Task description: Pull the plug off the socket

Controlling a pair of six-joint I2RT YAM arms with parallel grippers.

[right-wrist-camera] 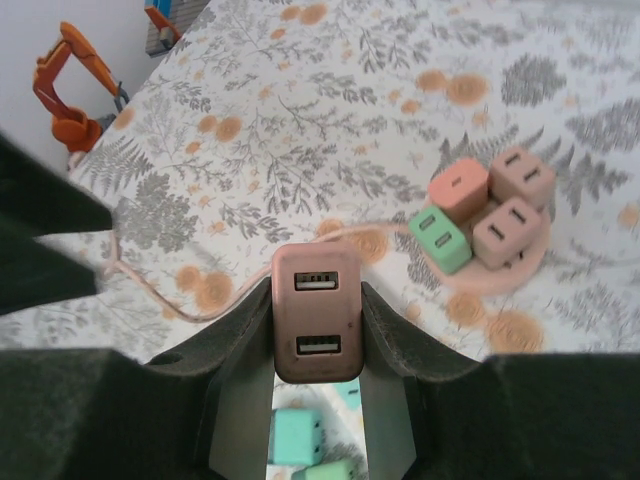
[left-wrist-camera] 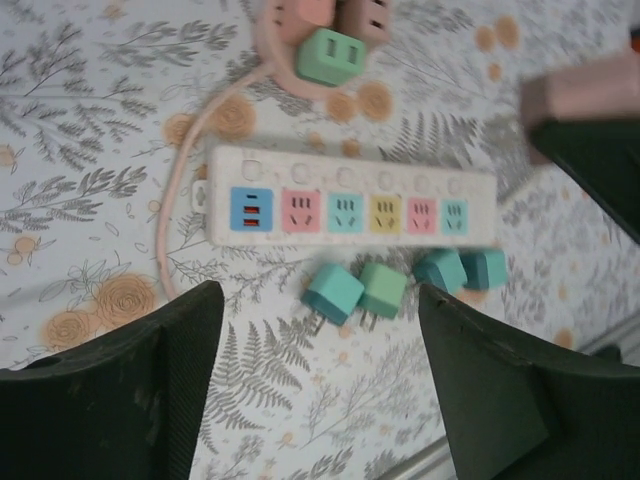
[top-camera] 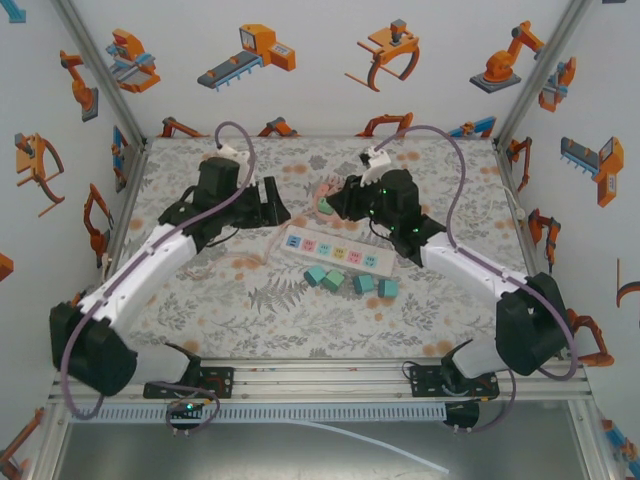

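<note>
A pink two-port plug [right-wrist-camera: 316,310] is pinched between my right gripper's [right-wrist-camera: 316,298] black fingers, held in the air above the table. The white power strip socket [left-wrist-camera: 350,205] lies flat with its coloured outlets bare; it also shows in the top view [top-camera: 335,253]. My left gripper [left-wrist-camera: 320,385] stands open over the table just behind the strip, nothing between its fingers. From above, the left gripper [top-camera: 280,208] and right gripper [top-camera: 342,205] hover behind the strip, facing each other.
Several loose teal and green plugs [left-wrist-camera: 358,290] lie in a row in front of the strip. A round pink socket hub [right-wrist-camera: 500,265] with a green plug [right-wrist-camera: 440,238] and pink plugs stands behind it, its pink cable [left-wrist-camera: 180,150] curving to the strip's left end.
</note>
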